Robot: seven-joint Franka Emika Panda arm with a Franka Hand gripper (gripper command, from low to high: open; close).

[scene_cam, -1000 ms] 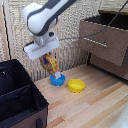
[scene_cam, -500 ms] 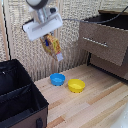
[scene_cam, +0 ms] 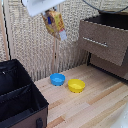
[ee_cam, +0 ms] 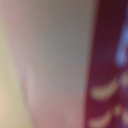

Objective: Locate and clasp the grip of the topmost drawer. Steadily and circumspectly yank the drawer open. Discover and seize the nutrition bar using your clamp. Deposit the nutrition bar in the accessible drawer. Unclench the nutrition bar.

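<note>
- Gripper [scene_cam: 49,11] clamped on bar [scene_cam: 55,23], which hangs below it.
- Drawer [scene_cam: 102,37] open, off to exterior view's right.
- Judgement: carry level, clear the drawer front, then lower.

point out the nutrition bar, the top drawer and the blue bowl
nutrition bar [scene_cam: 54,23], exterior view, middle of packet
top drawer [scene_cam: 102,41], exterior view, front panel
blue bowl [scene_cam: 57,79], exterior view, inside of bowl

blue bowl [scene_cam: 57,79], yellow bowl [scene_cam: 76,85], black bin [scene_cam: 17,100]
</note>
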